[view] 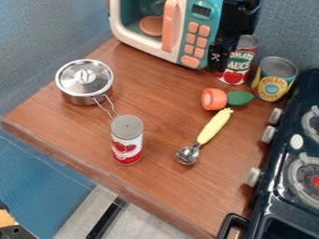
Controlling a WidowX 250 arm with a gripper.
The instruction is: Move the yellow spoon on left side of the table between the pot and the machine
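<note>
The black gripper [219, 52] hangs at the top right, in front of the right edge of the teal and white toy microwave [194, 30], the machine. The spoon [213, 127] has a yellow handle and a metal scoop-shaped head. It lies diagonally right of the table's centre, head toward the front, handle end near the orange and green toy piece. The gripper is up and behind it, apart from it. A lidded silver pot [85, 83] stands on the left side, its wire handle pointing toward the front right.
A red and white can [127, 142] stands upright between pot and spoon, close to the pot's handle. An orange and green toy [227, 99], a tomato can [237, 67] and a pineapple can [274, 80] are at the back right. The dark stove [280, 186] borders the table's right side.
</note>
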